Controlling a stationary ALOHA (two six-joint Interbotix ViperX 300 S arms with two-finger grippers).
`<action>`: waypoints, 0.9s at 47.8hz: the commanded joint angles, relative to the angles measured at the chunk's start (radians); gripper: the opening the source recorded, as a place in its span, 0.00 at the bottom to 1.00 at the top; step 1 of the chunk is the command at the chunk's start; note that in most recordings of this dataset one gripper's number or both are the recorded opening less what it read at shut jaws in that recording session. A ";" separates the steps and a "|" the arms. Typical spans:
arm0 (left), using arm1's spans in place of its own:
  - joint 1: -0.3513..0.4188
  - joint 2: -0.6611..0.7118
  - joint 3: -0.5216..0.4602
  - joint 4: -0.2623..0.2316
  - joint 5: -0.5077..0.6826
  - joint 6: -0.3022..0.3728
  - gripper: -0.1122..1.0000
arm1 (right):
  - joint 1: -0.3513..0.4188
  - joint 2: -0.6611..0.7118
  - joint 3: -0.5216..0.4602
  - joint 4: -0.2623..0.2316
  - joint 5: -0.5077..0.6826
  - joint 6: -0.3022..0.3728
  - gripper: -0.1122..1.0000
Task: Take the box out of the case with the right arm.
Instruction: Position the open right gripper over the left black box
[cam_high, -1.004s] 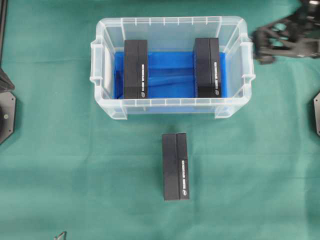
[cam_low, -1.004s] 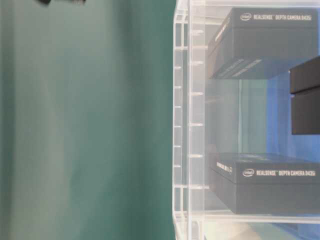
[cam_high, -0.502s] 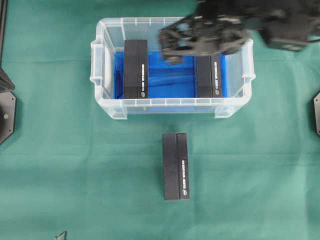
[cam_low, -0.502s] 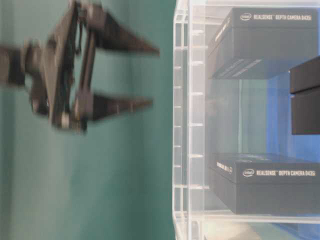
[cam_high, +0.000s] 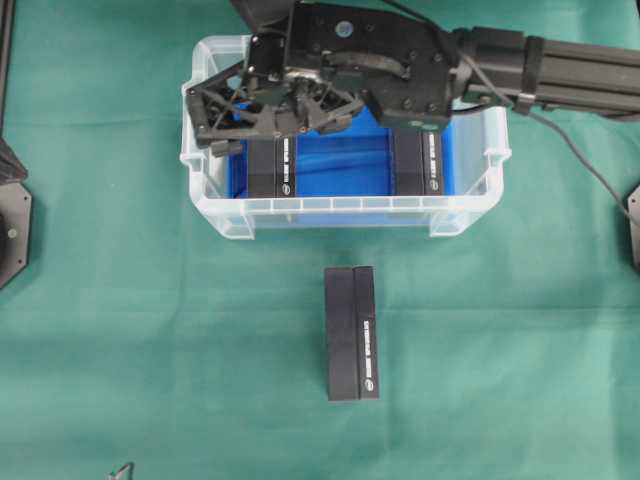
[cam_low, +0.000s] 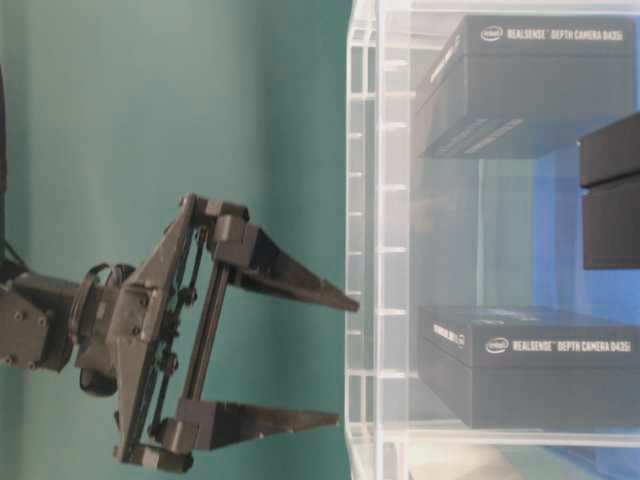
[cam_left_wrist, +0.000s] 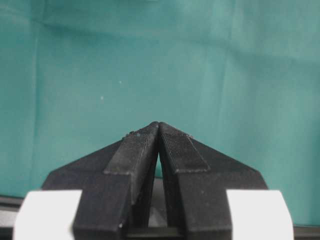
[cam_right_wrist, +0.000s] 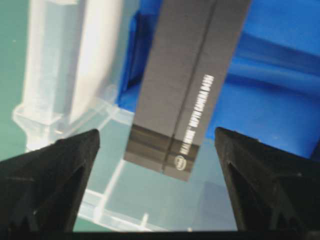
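While poised over the case, right hand wide open, empty, straddling left box; approach step; next: lower, close.

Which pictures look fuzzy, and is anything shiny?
Right wrist view: the black box is soft, its white lettering smeared, and the right gripper's fingertips are dark blurs at the bottom. Table-level view: everything lies turned sideways, and the case wall gives a hazy look at the boxes behind. Overhead view: sharp and evenly lit. Left wrist view: the left gripper is crisp, without glare.
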 joint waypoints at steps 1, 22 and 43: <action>0.002 -0.002 -0.023 0.003 -0.003 0.000 0.12 | 0.002 -0.018 -0.032 0.000 0.005 0.002 0.92; 0.002 0.000 -0.023 0.002 -0.003 0.000 0.12 | 0.002 -0.017 -0.031 -0.002 0.006 0.000 0.93; 0.003 0.002 -0.023 0.003 -0.003 -0.002 0.12 | 0.003 -0.015 -0.029 -0.009 0.000 0.003 0.96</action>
